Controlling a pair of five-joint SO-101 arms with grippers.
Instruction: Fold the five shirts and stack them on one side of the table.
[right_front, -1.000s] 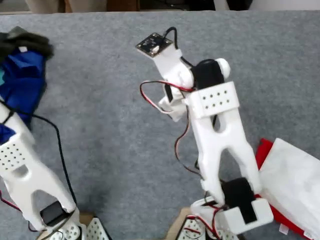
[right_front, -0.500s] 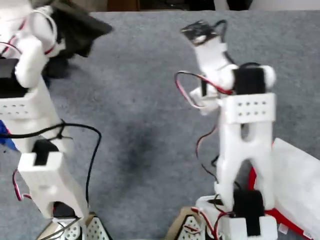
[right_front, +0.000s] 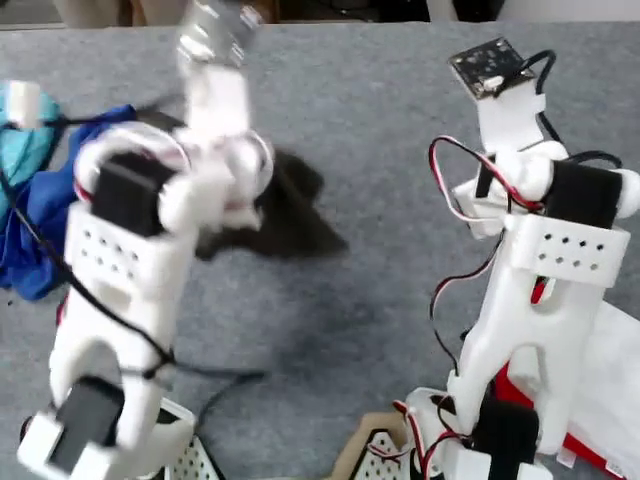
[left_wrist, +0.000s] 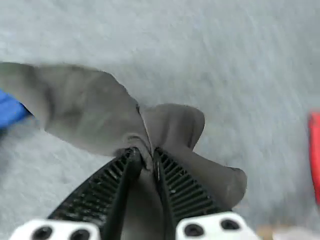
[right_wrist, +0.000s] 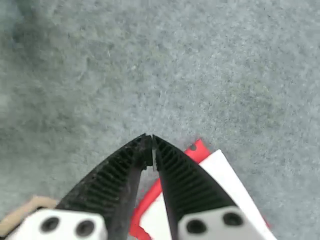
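High view | left hand (left_wrist: 145, 156) dragged dark shirt (right_front: 295, 215) mid-table, gripping it | right hand (right_wrist: 150, 142) closed

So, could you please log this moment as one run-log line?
left end effector: shut on dark grey shirt | right end effector: shut, empty | stack: white shirt on red shirt | pile: blue shirt, teal shirt

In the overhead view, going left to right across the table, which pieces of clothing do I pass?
The heap of teal and blue shirts → dark grey shirt → red shirt → white shirt.
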